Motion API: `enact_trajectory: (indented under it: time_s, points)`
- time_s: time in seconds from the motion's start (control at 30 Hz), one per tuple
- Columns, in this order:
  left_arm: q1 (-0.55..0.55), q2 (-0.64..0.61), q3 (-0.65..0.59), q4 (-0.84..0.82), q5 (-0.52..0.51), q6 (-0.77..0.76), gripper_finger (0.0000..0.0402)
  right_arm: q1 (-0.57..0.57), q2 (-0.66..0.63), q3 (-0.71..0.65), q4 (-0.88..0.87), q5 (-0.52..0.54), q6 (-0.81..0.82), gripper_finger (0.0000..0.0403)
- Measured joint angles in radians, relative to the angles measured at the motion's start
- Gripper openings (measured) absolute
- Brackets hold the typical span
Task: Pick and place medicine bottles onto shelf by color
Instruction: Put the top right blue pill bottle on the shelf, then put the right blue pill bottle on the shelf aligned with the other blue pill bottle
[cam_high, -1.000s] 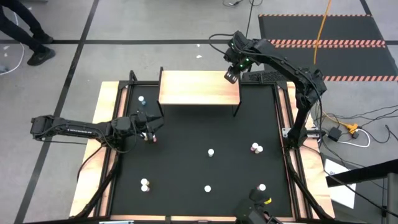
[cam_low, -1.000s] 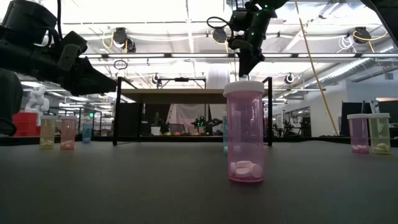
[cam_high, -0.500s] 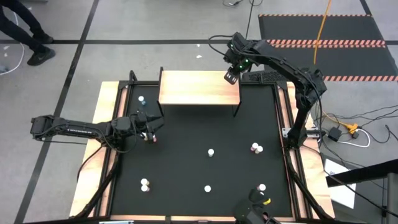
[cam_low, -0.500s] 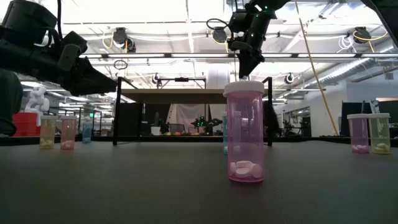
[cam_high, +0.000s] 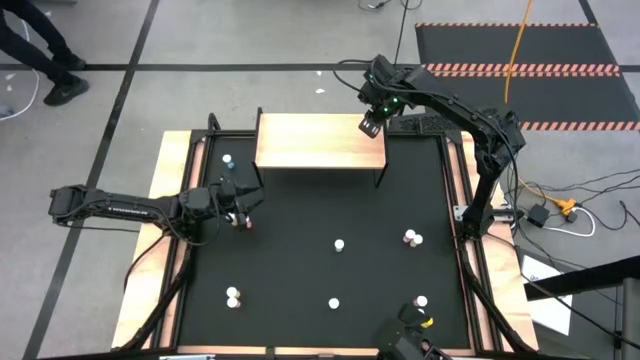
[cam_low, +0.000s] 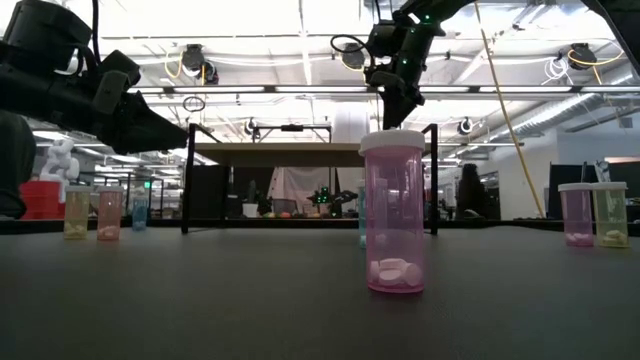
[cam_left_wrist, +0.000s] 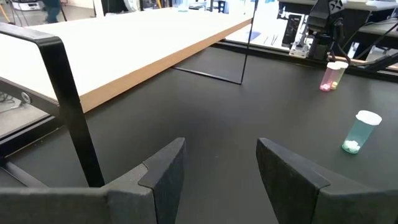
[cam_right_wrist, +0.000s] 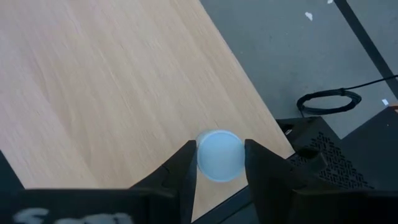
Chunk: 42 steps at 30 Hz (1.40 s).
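The shelf (cam_high: 320, 140) is a tan board on thin black legs at the far middle of the black mat. My right gripper (cam_right_wrist: 219, 163) hangs over its far right corner, shut on a small bottle; only the bottle's pale round cap (cam_right_wrist: 219, 154) shows. My left gripper (cam_left_wrist: 221, 168) stands open and low by the mat's left edge (cam_high: 243, 207), with nothing between its fingers. Several medicine bottles stand upright on the mat, among them a pink one (cam_low: 394, 212) and a teal one (cam_left_wrist: 359, 132). My right gripper pinches the bottle's top end (cam_right_wrist: 205, 157) between its two fingers (cam_right_wrist: 186, 167), one on each side of the cap. The fingers come slanting down from above. The bottle is upright over the shelf's far right corner; I cannot tell whether its base touches the board.
Loose bottles stand on the mat: one in the middle (cam_high: 339, 243), a pair toward the right (cam_high: 411, 238), others along the near side (cam_high: 232, 296) (cam_high: 333, 303) (cam_high: 421, 301), and one at the far left (cam_high: 228, 160). The shelf's black legs (cam_left_wrist: 74, 118) stand close to my left gripper.
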Motion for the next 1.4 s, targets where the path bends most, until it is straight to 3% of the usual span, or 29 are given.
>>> enact_trajectory:
  time_s: [0.53,0.83,1.03,1.17,1.4]
  points:
    - [0.0,0.0,0.0,-0.003,0.0,0.0,0.02,0.003,-0.043,-0.003,0.036,0.001,-0.01,0.0214]
    - [0.0,0.0,0.0,-0.002,0.0,-0.004,0.02,0.044,-0.169,-0.003,0.016,0.004,0.014,0.0224]
    - [-0.003,0.0,0.0,0.001,0.008,-0.022,0.02,0.176,-0.284,-0.016,-0.043,0.069,0.089,0.0224]
    - [-0.024,0.0,0.0,0.013,0.01,-0.024,0.02,0.307,-0.388,-0.149,0.007,0.14,0.164,0.0224]
    - [-0.089,0.0,0.0,0.108,0.054,-0.024,0.02,0.535,-0.579,-0.557,0.21,0.188,0.36,0.0224]
